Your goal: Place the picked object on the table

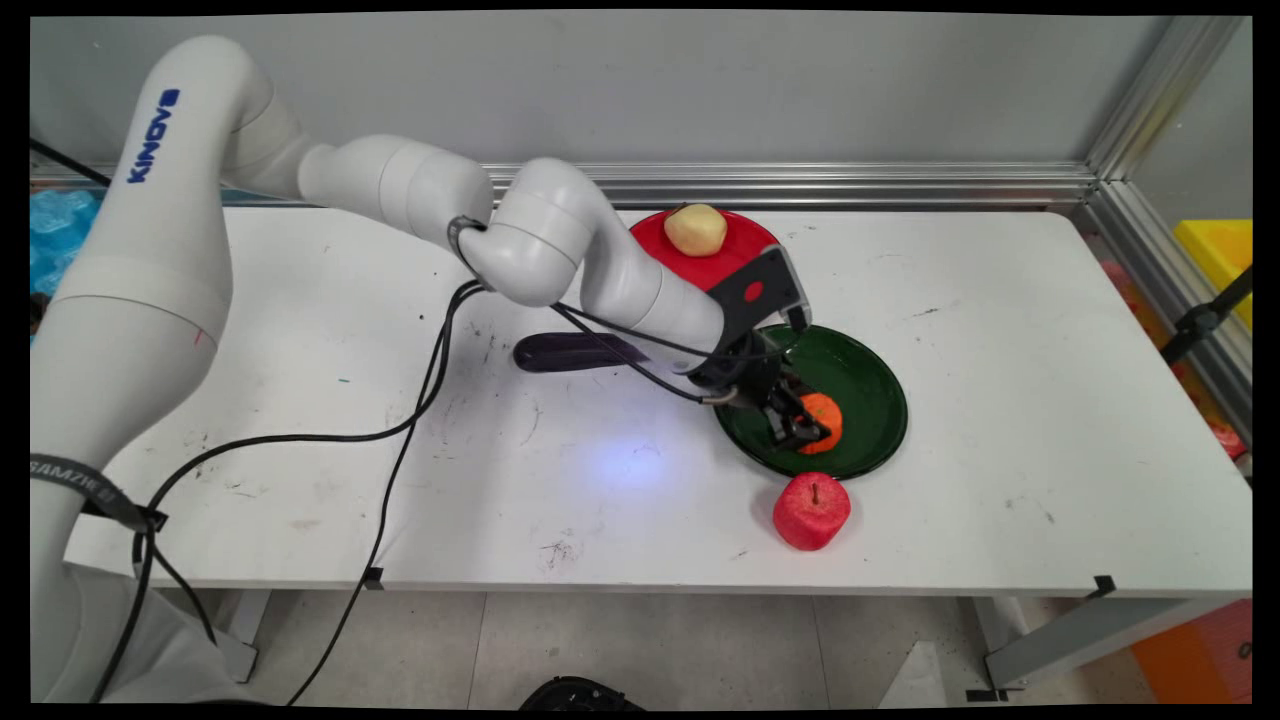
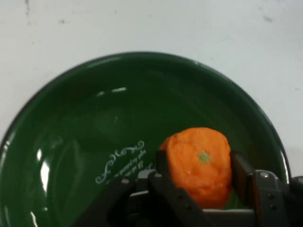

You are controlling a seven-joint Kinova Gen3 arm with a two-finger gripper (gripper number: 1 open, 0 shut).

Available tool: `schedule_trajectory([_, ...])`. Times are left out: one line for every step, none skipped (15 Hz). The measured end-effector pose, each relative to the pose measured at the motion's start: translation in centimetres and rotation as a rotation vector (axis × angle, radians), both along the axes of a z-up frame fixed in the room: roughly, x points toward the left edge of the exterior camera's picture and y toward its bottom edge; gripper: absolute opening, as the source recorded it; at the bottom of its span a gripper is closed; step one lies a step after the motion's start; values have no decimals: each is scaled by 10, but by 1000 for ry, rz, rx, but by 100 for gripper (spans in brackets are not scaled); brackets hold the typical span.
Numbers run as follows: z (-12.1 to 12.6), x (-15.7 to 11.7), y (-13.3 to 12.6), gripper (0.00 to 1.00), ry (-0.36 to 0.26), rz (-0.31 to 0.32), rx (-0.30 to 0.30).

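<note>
Pincer (image 2: 199,172) of mine closed on the orange foam mandarin (image 2: 201,163), inside the glossy dark green round plate (image 2: 94,109); red foam apple (image 1: 811,511) near, beyond the plate's rim, on the white table (image 1: 1000,400).

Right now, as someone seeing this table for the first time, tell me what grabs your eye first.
First, the black tool set down inside the green plate, one finger on each side of the orange, which sits on the plate's near part. Next, the red apple on the bare table just in front of that plate. Behind it, a red plate carries a pale yellow fruit, and a dark purple eggplant lies to the left.
</note>
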State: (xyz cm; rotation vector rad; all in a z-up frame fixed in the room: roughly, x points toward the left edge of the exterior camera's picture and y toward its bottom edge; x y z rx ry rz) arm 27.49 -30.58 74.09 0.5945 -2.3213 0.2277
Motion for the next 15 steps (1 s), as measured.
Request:
schedule_trajectory([5,1,-1,0,3,0,-1])
schedule_trajectory([12,2,-2,0,7,0,-4])
schedule_trajectory([19,4,-2,0,8,-3,-6])
schedule_trajectory([27,7,-2,0,7,-6,-9])
schedule_trajectory([36,12,-1,0,4,-8,-12])
schedule_trajectory([44,18,-1,0,-1,-11,-14])
schedule_trajectory([51,24,0,0,-7,-14,-15])
schedule_trajectory([56,29,0,0,-11,-16,-16])
schedule_trajectory([62,36,1,0,-19,-21,-16])
schedule_trajectory([65,42,2,0,-24,-24,-16])
schedule_trajectory([70,52,3,0,-35,-33,-16])
schedule_trajectory([74,61,4,0,-44,-42,-16])
schedule_trajectory([79,74,6,0,-57,-51,-16])
schedule_trajectory([81,82,8,0,-66,-57,-16])
schedule_trajectory([83,90,9,0,-73,-61,-15])
